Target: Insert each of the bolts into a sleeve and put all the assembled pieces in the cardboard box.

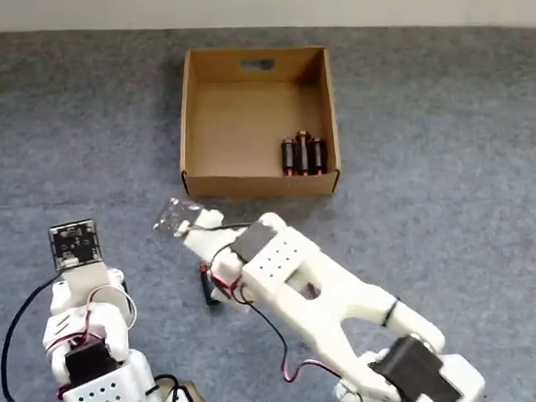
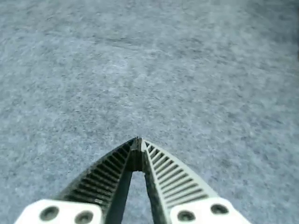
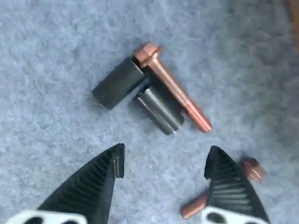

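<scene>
Grey carpet-like cloth covers the table [image 1: 444,158], soft enough, I judge, to keep round parts from rolling. Toward the far edge, about midway along it, stands the cardboard box [image 1: 186,124], open at the top. The right gripper [image 3: 164,156] hangs over the loose parts near the box's near wall, its fingers spread wide. That width looks chosen to straddle a part lying flat. The left gripper [image 2: 137,140] sits back toward the table's near left corner, fingertips pressed together on nothing, apparently parked. Three assembled pieces [image 1: 302,155] lie side by side in the box's near right corner, so part of the task is done. Two dark sleeves [image 3: 117,83] [image 3: 160,108] lie on the cloth, touching one long copper bolt [image 3: 175,91]. A second bolt [image 3: 252,169] lies partly hidden behind one right finger. Neither bolt is in a sleeve yet, and the crowding may make a clean grasp awkward.
</scene>
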Robot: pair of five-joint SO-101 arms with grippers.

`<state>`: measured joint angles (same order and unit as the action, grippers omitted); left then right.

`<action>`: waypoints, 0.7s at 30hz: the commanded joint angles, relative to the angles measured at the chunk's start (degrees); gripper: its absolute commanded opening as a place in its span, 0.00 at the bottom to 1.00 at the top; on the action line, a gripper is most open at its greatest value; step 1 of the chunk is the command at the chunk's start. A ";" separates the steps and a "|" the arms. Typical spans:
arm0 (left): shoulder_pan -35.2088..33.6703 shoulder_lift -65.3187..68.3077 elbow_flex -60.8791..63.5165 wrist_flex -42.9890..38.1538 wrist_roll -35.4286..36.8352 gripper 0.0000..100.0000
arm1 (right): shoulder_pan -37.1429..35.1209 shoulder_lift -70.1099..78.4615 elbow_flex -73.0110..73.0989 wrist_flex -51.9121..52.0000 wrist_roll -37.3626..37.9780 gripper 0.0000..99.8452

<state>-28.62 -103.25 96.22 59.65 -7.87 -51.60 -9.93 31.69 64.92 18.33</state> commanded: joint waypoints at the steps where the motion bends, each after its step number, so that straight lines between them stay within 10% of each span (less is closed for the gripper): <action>1: -1.36 -0.40 0.84 -1.58 1.05 0.01 | -0.84 4.26 -4.18 -1.45 0.70 0.27; 21: -1.10 -0.40 0.92 -1.41 1.23 0.01 | -5.41 11.56 -6.46 -1.45 0.70 0.20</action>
<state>-29.41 -103.25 96.22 59.03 -6.90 -56.00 1.76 25.19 63.96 18.33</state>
